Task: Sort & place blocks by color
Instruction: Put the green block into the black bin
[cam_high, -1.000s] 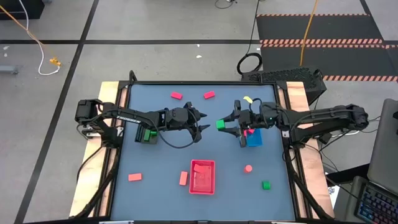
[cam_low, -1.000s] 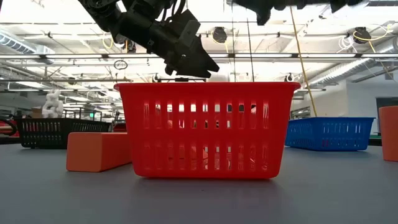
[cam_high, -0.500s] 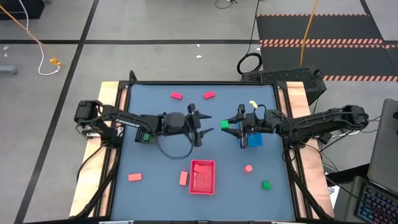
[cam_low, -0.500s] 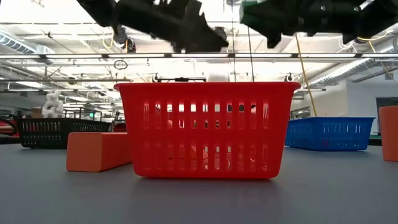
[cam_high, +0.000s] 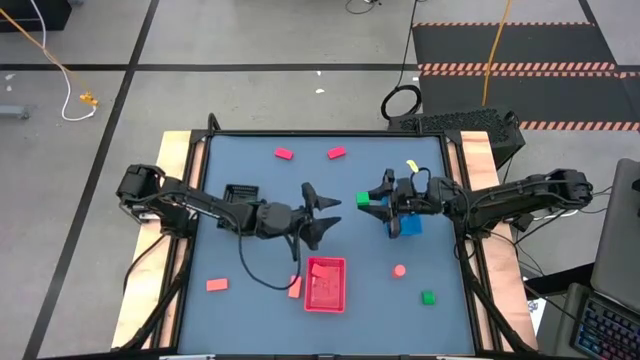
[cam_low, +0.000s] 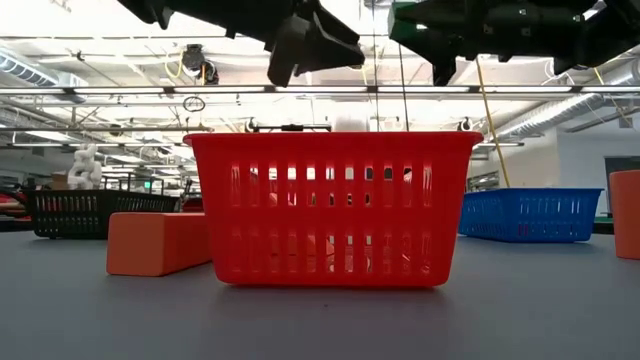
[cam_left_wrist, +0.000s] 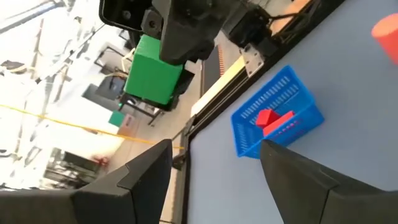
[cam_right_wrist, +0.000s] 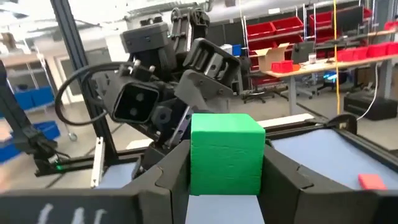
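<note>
Red tray (cam_high: 326, 284), near edge of the counter (cam_high: 250, 255), centre: some red pieces inside, a salmon-orange block (cam_high: 294, 286) lying just beside its left wall. Left gripper (cam_high: 318, 215), hanging above the counter just beyond the red tray: jaws parted, nothing between them, tips pointing toward the right arm. Right gripper (cam_high: 378, 206), a short gap across from it at mid-counter: jaws clamped on a green block (cam_high: 362, 200), held aloft. Judgement: the green block lies above and to the far side of the left jaws' line, and the left arm is the nearer one to receive it. Blue tray (cam_high: 408, 224), under the right wrist, holds red pieces. Black tray (cam_high: 240, 192), left side, beyond the left arm. Two magenta-red blocks (cam_high: 284, 154) rest along the far edge.
</note>
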